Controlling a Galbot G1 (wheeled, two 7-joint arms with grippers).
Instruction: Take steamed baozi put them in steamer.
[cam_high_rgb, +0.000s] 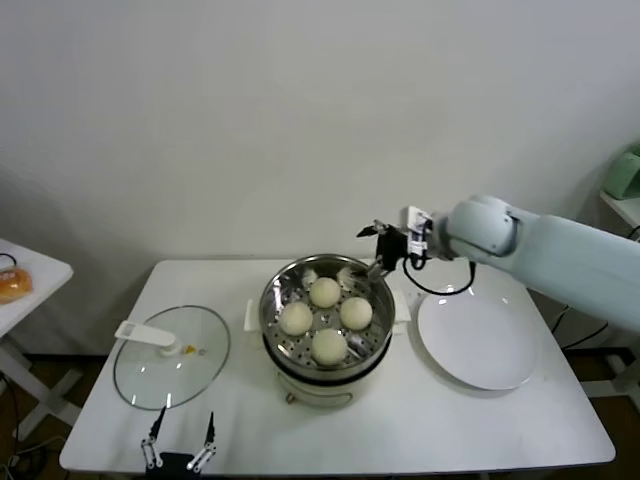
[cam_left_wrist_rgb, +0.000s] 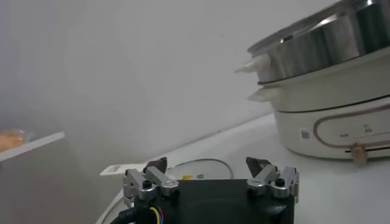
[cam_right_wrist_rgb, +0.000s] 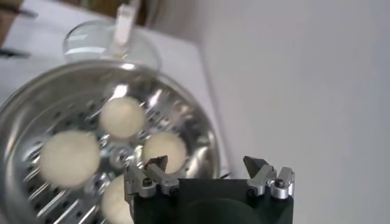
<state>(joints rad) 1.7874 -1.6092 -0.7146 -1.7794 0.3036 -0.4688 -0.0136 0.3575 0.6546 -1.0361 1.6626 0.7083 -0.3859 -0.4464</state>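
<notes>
My right end effector (cam_high_rgb: 381, 240) hangs released and empty just above the far right rim of the round shiny stainless-steel steamer (cam_high_rgb: 276, 300) on its cream-white base, mid white surface (cam_high_rgb: 450, 420). All four small cream-white round steamed baozi (cam_high_rgb: 325, 292) sit on the perforated tray inside; flat round white plate (cam_high_rgb: 480, 340) lies bare beside it on my right, round glass lid (cam_high_rgb: 170, 358) on my left. My left end effector (cam_high_rgb: 180, 450) is parked low at the surface's near edge, fingers apart, holding nothing.
</notes>
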